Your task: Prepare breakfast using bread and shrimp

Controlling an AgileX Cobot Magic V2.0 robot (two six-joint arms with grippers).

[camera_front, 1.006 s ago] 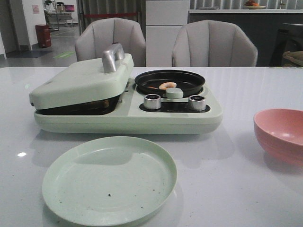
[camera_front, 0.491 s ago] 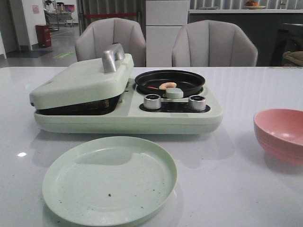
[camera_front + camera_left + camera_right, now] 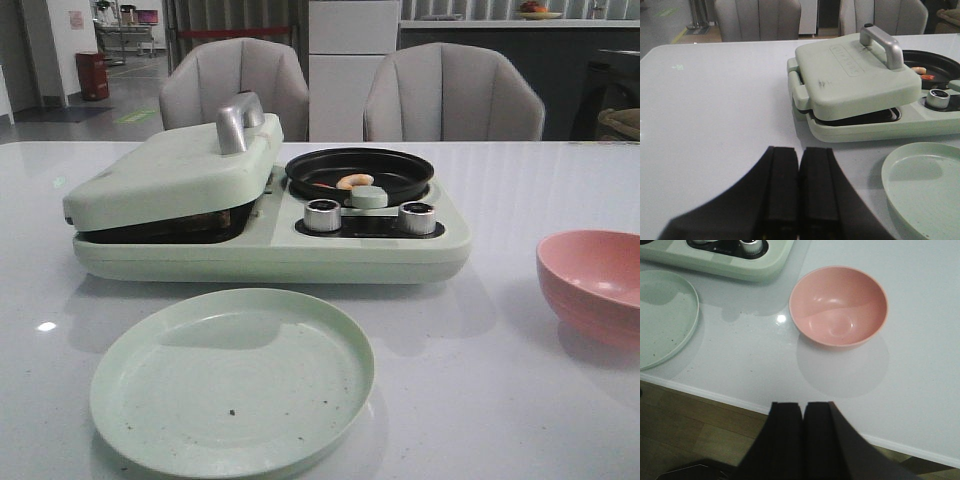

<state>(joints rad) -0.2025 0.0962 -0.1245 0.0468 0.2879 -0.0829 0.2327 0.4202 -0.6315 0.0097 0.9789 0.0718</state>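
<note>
- Your shrimp (image 3: 354, 181) lies in the black pan (image 3: 360, 172) of the green cooker (image 3: 270, 250), just behind the pale-green knob (image 3: 368, 196), its long axis running left-right.
- Bread sits under the cooker's lid (image 3: 170, 175); you can't make it out.
- Your left tool (image 3: 799, 185) is pressed together, holding nothing, above the worktop (image 3: 715, 100).
- Your right tool (image 3: 803, 435) likewise, near the pink bowl (image 3: 838, 306).

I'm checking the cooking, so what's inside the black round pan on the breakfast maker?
One shrimp lies in the black pan, with a small reddish bit beside it. The pale-green knob in front hides part of the pan floor.
</note>
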